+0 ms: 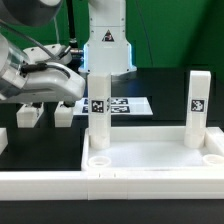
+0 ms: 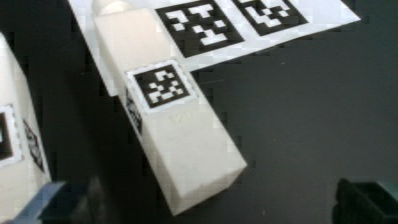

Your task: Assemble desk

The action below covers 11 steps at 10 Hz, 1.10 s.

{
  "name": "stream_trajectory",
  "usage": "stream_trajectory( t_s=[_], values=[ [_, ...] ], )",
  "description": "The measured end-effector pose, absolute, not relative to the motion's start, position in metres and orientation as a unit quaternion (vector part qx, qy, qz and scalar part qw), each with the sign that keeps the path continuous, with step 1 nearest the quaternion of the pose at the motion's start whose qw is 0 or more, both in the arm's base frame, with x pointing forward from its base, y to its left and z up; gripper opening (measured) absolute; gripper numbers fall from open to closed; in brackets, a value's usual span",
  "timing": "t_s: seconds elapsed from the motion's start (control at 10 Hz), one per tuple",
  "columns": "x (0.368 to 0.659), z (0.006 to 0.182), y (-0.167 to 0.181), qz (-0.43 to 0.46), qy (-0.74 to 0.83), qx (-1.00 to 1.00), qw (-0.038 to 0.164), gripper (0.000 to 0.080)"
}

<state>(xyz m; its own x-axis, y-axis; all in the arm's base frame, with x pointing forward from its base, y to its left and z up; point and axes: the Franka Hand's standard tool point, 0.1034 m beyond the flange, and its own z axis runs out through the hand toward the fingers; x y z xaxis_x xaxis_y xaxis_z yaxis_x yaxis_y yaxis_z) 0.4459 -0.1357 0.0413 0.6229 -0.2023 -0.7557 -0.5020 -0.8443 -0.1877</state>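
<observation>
The white desk tabletop (image 1: pixel 150 158) lies at the front of the exterior view, rim up. Two white tagged legs stand upright in its far corner sockets, one on the exterior view's left (image 1: pixel 100 108) and one on its right (image 1: pixel 198 104). My gripper (image 1: pixel 45 100) hangs at the exterior view's left, behind the tabletop, jaws open. In the wrist view a loose tagged leg (image 2: pixel 175 120) lies on the black table, its near end between my open fingers (image 2: pixel 54 203), untouched by them. Another white tagged piece (image 2: pixel 11 125) lies beside it.
The marker board (image 2: pixel 214 30) lies just beyond the loose leg and also shows in the exterior view (image 1: pixel 125 104). A long white rail (image 1: pixel 40 182) runs along the front. The robot base (image 1: pixel 108 45) stands at the back.
</observation>
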Motion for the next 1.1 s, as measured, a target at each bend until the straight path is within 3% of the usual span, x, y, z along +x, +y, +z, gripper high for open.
stream_trajectory(
  t_s=[0.5, 0.7, 0.9, 1.0, 1.1],
  values=[
    [0.425, 0.019, -0.120, 0.424, 0.197, -0.862, 0.196, 0.0649],
    [0.425, 0.019, -0.120, 0.425, 0.197, -0.862, 0.196, 0.0649],
    [0.424, 0.019, -0.120, 0.425, 0.197, -0.862, 0.196, 0.0376],
    [0.424, 0.019, -0.120, 0.425, 0.197, -0.862, 0.196, 0.0289],
    [0.424, 0.019, -0.120, 0.425, 0.197, -0.861, 0.196, 0.0289]
  ],
)
